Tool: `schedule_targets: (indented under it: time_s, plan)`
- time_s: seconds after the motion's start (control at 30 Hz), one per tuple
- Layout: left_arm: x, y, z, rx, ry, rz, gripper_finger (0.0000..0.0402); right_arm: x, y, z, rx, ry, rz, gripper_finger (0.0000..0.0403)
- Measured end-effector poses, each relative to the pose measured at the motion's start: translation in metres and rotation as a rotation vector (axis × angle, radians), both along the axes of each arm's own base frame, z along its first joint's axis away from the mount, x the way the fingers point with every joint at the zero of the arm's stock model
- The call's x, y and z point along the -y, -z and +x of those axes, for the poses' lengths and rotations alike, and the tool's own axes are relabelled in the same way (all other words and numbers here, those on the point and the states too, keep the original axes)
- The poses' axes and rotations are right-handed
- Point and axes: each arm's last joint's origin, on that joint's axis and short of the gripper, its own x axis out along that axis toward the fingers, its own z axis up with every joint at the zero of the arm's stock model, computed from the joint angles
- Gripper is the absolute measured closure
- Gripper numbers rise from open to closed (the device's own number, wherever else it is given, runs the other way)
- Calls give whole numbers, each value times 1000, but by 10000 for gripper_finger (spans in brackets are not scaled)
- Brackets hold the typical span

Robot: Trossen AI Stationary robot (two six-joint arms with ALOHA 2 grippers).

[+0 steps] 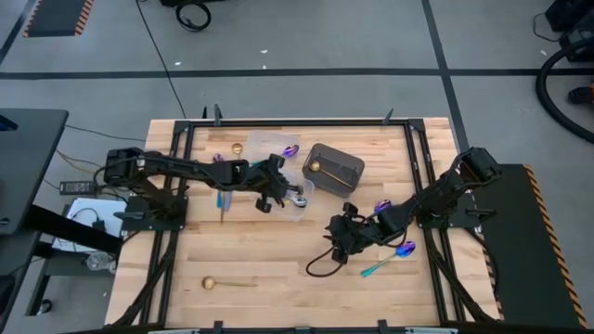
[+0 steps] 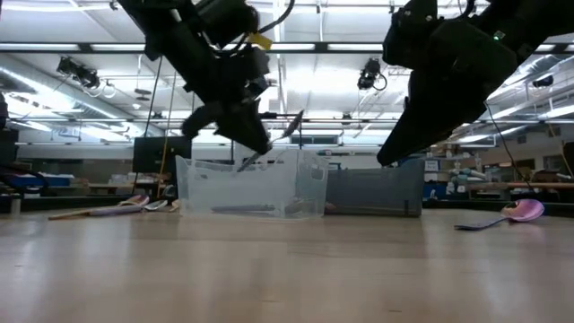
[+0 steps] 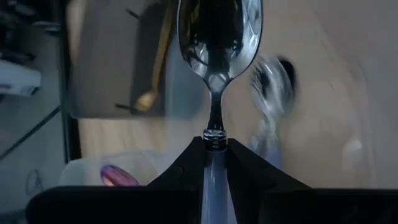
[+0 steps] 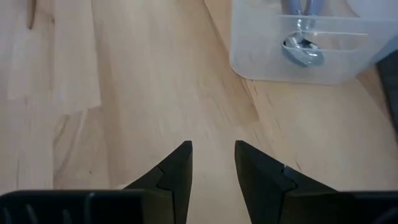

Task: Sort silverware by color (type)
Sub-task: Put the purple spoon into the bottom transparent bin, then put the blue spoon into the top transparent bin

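Silver spoon [image 3: 219, 37] was clamped by its handle in your left gripper [image 3: 214, 163], above a clear tub [image 2: 251, 187]; released tilted, it could miss. Right gripper [image 4: 213, 163] hung open, empty.

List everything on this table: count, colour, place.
gold spoons: three; front left, far edge, one in the bin
iridescent spoons: at least three, purple-blue; right side and far side
silver spoons: at least three; one held above a clear tub, two lying in it
clear tubs: two; centre and just beyond it
dark bin: one; right of the clear tubs
table: one, pale wood
left claw: shut on a silver spoon, over a clear tub
right claw: open, empty, right of centre
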Motion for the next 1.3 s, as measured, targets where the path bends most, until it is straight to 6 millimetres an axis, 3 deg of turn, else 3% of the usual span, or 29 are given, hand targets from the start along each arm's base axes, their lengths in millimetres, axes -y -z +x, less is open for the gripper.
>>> schedule_targets:
  time_s: [0.33,0.8,1.13,1.3]
  plan:
    - [0,24,7,-127,171,122,346,-9,0,-3,20,-20,37,273]
    - [2,51,12,-204,170,96,341,-15,0,-5,23,-34,76,273]
    - [13,44,13,-181,126,168,242,-16,0,-6,22,-35,74,273]
    - [21,35,15,-114,-12,234,226,-15,0,-6,18,-45,60,273]
